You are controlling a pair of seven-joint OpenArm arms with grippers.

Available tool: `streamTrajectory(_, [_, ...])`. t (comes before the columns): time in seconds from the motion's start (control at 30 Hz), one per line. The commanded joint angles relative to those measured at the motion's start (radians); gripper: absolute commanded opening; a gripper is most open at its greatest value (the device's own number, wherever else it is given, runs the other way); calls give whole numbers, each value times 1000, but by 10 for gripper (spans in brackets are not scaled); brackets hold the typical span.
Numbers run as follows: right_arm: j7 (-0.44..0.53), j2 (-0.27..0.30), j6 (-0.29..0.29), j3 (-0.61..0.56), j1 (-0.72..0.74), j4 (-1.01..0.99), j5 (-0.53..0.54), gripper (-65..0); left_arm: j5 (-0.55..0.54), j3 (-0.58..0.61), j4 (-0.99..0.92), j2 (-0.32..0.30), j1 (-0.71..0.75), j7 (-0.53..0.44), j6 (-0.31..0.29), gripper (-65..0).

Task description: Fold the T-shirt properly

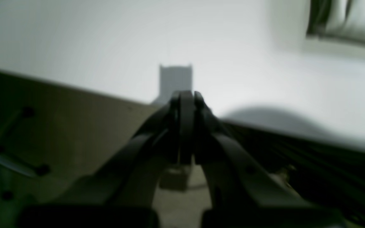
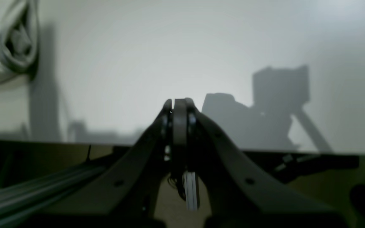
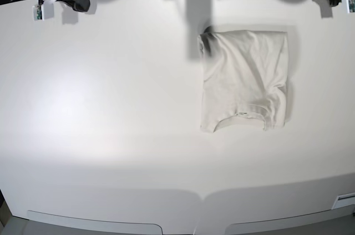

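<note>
Bench front edge nearest me. T-shirt at two o'clock, folded into a rectangle. Left gripper, right gripper clamped tight, empty. I fear a thin pinch dragging the layers askew.

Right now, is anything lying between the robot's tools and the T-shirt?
Nothing visible. Only bare white table lies between the T-shirt and the left tool or the right tool.
</note>
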Motion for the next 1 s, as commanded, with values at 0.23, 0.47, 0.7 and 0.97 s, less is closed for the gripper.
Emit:
streamTrajectory(0.23, [-113,5,8,7,-69,18,12,-650,-13,-55,17,37,104,-11,-56,-650])
streamTrajectory(0.47, [-130,5,8,6,-145,-24,5,-650,-14,-53,-54,38,137,-5,-56,-650])
streamTrajectory(0.7, [-19,5,8,-29,-156,-219,-124,-650,-14,-53,-324,37,126,-178,-194,-650])
streamTrajectory(0.97, [321,12,8,-119,-131,-547,-401,-650,31,-53,-761,37,-28,-286,-288,-650])
